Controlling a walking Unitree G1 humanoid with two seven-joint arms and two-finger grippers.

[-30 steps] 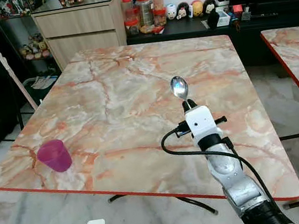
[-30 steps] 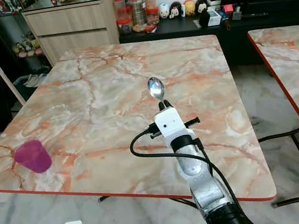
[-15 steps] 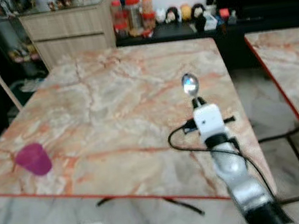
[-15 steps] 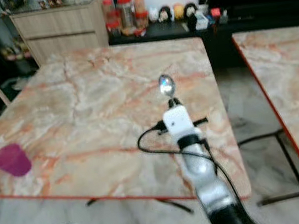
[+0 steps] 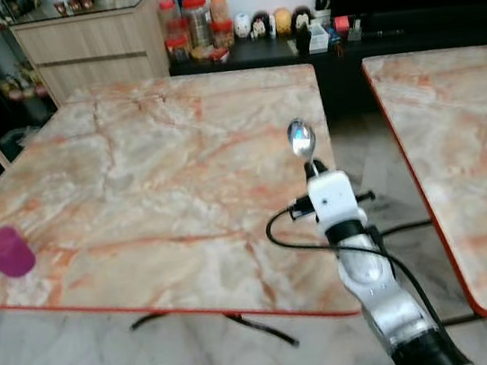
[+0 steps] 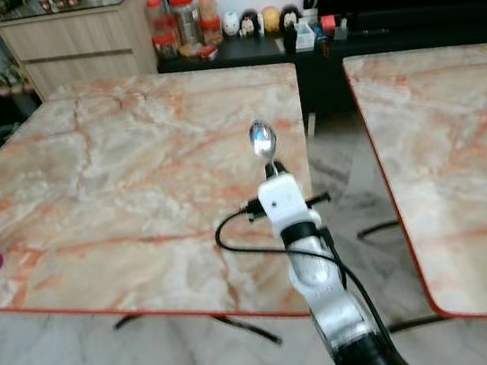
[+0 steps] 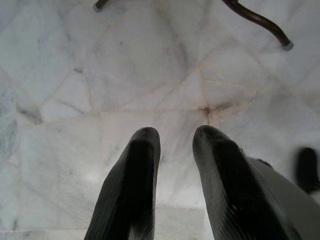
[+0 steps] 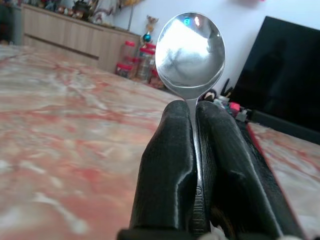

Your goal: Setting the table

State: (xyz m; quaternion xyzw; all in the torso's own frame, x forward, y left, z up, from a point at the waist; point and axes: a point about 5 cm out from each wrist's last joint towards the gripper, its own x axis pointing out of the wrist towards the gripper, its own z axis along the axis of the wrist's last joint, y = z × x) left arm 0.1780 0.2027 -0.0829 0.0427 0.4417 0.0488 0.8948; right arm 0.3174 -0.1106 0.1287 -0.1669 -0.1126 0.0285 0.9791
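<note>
Steel spoon [image 5: 301,139] stands bowl-up, clamped in the right hand [image 5: 313,169] above the marble worktop's [image 5: 160,167] right edge; left hand [image 7: 172,145] hangs parted.

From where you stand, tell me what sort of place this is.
Probably a home dining or living area. Two marble-patterned tables stand on a pale stone floor, with a wooden cabinet behind and a dark sideboard holding jars and small figurines.

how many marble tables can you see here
2: the left table with the purple cup near its left corner, and the right table, partly cut off. The right end effector holds a spoon between them.
</note>
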